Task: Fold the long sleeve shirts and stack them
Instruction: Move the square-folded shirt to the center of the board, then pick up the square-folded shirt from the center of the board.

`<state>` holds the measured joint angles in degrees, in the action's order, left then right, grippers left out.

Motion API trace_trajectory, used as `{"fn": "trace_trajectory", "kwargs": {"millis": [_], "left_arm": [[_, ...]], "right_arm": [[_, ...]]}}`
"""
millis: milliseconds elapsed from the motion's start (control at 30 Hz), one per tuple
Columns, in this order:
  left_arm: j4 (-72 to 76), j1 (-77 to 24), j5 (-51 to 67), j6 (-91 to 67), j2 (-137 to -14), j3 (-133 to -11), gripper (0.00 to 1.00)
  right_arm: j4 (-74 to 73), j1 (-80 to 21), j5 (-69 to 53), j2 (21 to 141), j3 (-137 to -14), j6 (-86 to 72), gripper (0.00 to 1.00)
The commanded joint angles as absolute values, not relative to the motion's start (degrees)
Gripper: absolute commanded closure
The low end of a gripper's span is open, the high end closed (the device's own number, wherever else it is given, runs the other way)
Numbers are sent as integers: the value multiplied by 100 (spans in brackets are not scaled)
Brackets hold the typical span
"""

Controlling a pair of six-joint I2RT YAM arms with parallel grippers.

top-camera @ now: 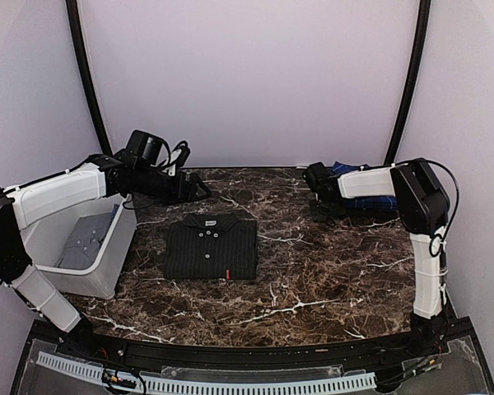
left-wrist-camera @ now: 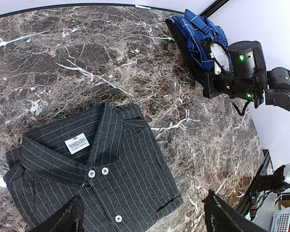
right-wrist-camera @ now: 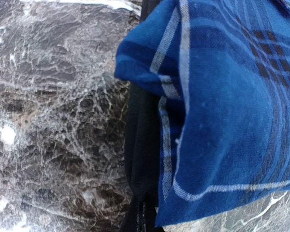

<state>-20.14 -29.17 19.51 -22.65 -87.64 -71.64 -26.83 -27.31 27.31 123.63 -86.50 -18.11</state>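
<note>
A black pinstriped long sleeve shirt (top-camera: 211, 247) lies folded, collar away from me, in the middle of the marble table (top-camera: 313, 280). In the left wrist view it fills the lower left (left-wrist-camera: 96, 179). My left gripper (left-wrist-camera: 145, 220) hovers open by its far edge, apart from the cloth, back left of the shirt in the top view (top-camera: 199, 191). The blue-and-navy plaid shirt (top-camera: 370, 202) lies bunched at the back right corner (left-wrist-camera: 198, 34). My right gripper (right-wrist-camera: 144, 193) is shut on an edge of a black folded garment under that plaid shirt.
A white plastic bin (top-camera: 107, 263) with a grey garment (top-camera: 82, 243) inside stands at the table's left edge, under my left arm. The curved back edge of the table runs close behind both grippers. Pale walls enclose the back and sides.
</note>
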Motion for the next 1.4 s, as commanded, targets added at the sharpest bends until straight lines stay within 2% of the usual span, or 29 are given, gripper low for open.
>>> {"fn": "trace_trajectory", "kwargs": {"millis": [0, 333, 733, 800, 900, 1000, 1200, 1367], "left_arm": [[-1982, -2936, 1996, -2197, -8816, -7174, 16], [-1905, -2936, 2021, -2271, -8843, -7038, 16], [-1897, -2936, 2058, -2346, -8811, -6864, 16], [-1898, -2931, 2049, -2347, -8808, -6861, 16], [-1915, -2935, 2034, -2347, -8811, -6856, 16], [-1913, -2936, 2029, -2374, -8830, -6841, 16], [-1877, -2936, 2060, -2425, -8893, -6850, 16], [-1939, -2936, 2005, -2394, -8859, -6860, 16]], "right_arm": [[-3026, -2788, 2627, 11977, -8343, -1997, 100], [-3467, -3663, 1758, 11244, -7703, -2667, 100], [-2907, -4406, 488, 10996, -7355, -3461, 100], [-2890, -4420, 475, 10883, -7323, -3503, 94], [-2626, -4438, 282, 10573, -7221, -3590, 71], [-2233, -4462, -67, 10427, -7156, -3641, 57], [-1640, -4626, -618, 10811, -7436, -3801, 46], [-1508, -4727, -677, 11422, -7841, -3896, 44]]}}
